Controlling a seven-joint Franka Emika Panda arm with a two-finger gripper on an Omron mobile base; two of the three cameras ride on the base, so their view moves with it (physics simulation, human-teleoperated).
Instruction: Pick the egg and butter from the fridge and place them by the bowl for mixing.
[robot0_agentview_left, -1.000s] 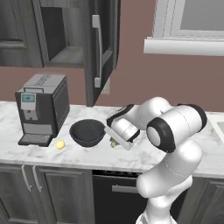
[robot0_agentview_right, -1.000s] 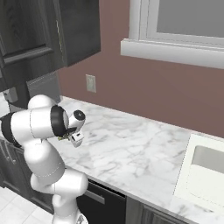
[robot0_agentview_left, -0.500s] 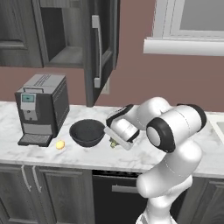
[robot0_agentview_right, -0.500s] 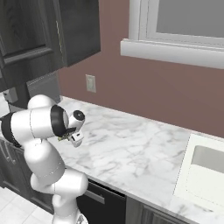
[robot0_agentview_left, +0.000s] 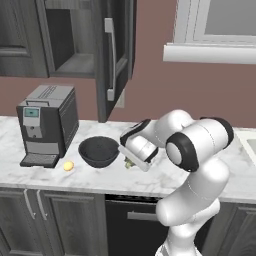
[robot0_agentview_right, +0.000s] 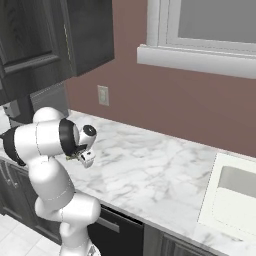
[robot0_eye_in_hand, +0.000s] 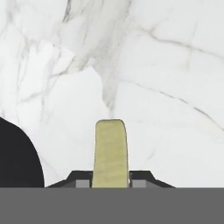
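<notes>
Hand view: gripper (robot0_eye_in_hand: 111, 183) clamping the butter (robot0_eye_in_hand: 111, 151) over marble.
I am seeing the jaws closing on the olive stick's sides, its free end pointing at the counter (robot0_eye_in_hand: 166, 87). Left base view: bowl (robot0_agentview_left: 99, 151) sitting just beside the gripper (robot0_agentview_left: 129, 162), egg (robot0_agentview_left: 68, 165) lying between bowl and coffee machine (robot0_agentview_left: 46, 123).

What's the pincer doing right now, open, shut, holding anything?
Pincer: shut on the butter, held over the marble counter beside the bowl.
</notes>
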